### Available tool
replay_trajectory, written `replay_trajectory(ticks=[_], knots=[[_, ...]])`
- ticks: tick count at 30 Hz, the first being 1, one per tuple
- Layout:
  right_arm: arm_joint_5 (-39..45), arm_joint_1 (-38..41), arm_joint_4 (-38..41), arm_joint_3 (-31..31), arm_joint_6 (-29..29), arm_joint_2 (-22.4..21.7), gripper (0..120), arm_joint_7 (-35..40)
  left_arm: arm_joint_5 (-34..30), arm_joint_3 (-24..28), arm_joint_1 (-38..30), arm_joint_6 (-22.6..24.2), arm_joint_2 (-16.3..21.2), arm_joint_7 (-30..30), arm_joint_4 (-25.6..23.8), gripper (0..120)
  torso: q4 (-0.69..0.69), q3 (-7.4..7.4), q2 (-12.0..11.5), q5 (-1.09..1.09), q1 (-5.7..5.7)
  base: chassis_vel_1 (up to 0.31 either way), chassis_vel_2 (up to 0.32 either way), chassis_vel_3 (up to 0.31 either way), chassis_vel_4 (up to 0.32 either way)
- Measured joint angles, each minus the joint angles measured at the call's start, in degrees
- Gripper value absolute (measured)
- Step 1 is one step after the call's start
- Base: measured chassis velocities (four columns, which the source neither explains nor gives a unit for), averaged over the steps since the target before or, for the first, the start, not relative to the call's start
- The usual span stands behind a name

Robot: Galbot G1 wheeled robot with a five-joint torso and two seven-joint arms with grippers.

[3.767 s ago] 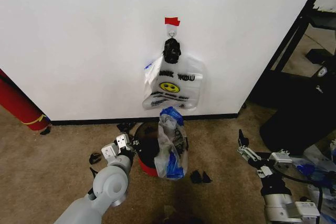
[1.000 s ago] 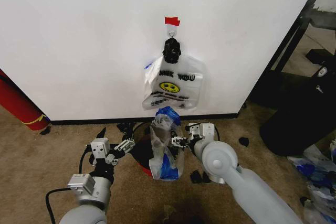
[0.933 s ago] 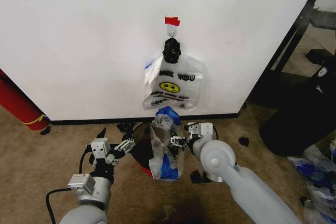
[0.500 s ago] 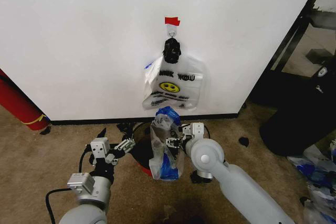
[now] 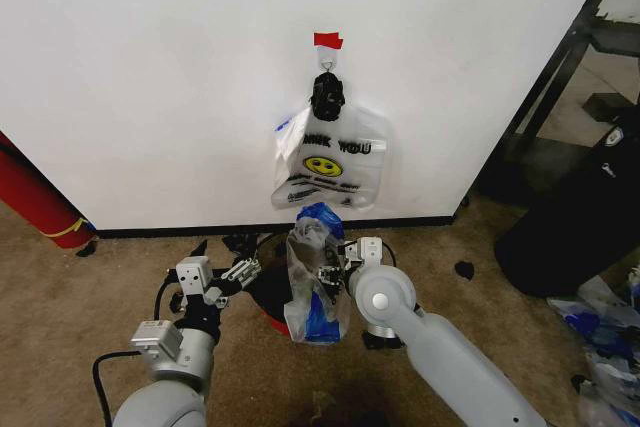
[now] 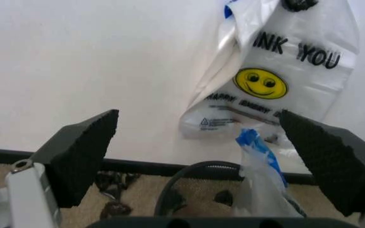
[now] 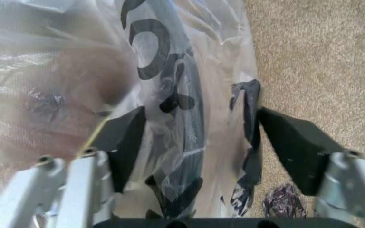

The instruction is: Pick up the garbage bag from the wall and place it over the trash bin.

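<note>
The garbage bag, see-through with blue patches, stands crumpled against the right side of the trash bin, a dark bin with a red base. My right gripper is open at the bag's right side. In the right wrist view its fingers straddle the bag's plastic, close against it. My left gripper is open just left of the bin. Its wrist view shows the bag's blue top and the bin rim between its fingers. The wall rises behind.
A white "THANK YOU" bag hangs from a hook under red tape. A red cylinder leans at the far left. Black furniture fills the right. Small black scraps lie on the carpet.
My right arm has swung in from the right and its gripper has moved left up to the bag. My left gripper has risen and opened wide.
</note>
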Motion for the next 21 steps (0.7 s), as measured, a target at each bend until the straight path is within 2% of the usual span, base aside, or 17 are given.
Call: replay_trajectory(ticks=[1,5,6,7,8,15,16,18,21], knots=[[-0.1,0.2,-0.2,-0.2,0.0,0.1,60,0.0,0.0,0.0,0.0,0.0,0.0,0.0,0.0,100,0.00,0.00,0.0,0.00,0.00,0.000,0.000,0.000,0.000],[-0.2,0.7,-0.5,-0.7,0.0,0.5,47,0.7,-0.1,0.0,0.0,0.0,-0.1,0.0,0.0,100,0.00,0.00,0.0,0.00,0.00,0.000,0.000,0.000,0.000],[-0.2,0.7,-0.5,-0.7,0.0,0.5,47,0.7,-0.1,0.0,0.0,0.0,-0.1,0.0,0.0,100,0.00,0.00,0.0,0.00,0.00,0.000,0.000,0.000,0.000],[-0.2,0.9,-0.7,-0.9,0.1,0.6,37,1.0,-0.1,0.1,-0.2,0.0,-0.1,-0.1,0.0,100,0.00,0.00,0.0,0.00,0.00,0.000,0.000,0.000,0.000],[-0.2,0.9,-0.7,-0.9,0.1,0.6,37,1.0,-0.1,0.1,-0.2,0.0,-0.1,-0.1,0.0,100,0.00,0.00,0.0,0.00,0.00,0.000,0.000,0.000,0.000],[-0.2,0.8,-0.4,-1.0,0.1,0.5,9,1.8,-0.2,0.8,-0.6,0.0,-0.3,-0.1,0.3,100,0.00,0.00,0.0,0.00,0.00,0.000,0.000,0.000,0.000],[-0.2,0.8,-0.4,-1.0,0.1,0.5,9,1.8,-0.2,0.8,-0.6,0.0,-0.3,-0.1,0.3,100,0.00,0.00,0.0,0.00,0.00,0.000,0.000,0.000,0.000],[-0.1,0.7,-0.1,-0.8,0.1,0.4,1,1.8,-0.1,1.0,-0.8,0.0,-0.3,-0.1,0.5,100,0.01,0.00,0.0,0.01,0.00,0.000,0.000,0.000,0.000],[0.0,0.7,0.0,-0.6,0.1,0.3,1,1.8,-0.1,1.2,-1.0,0.0,-0.3,-0.1,0.6,100,0.00,0.00,0.0,0.00,0.00,0.000,0.000,0.000,0.000]])
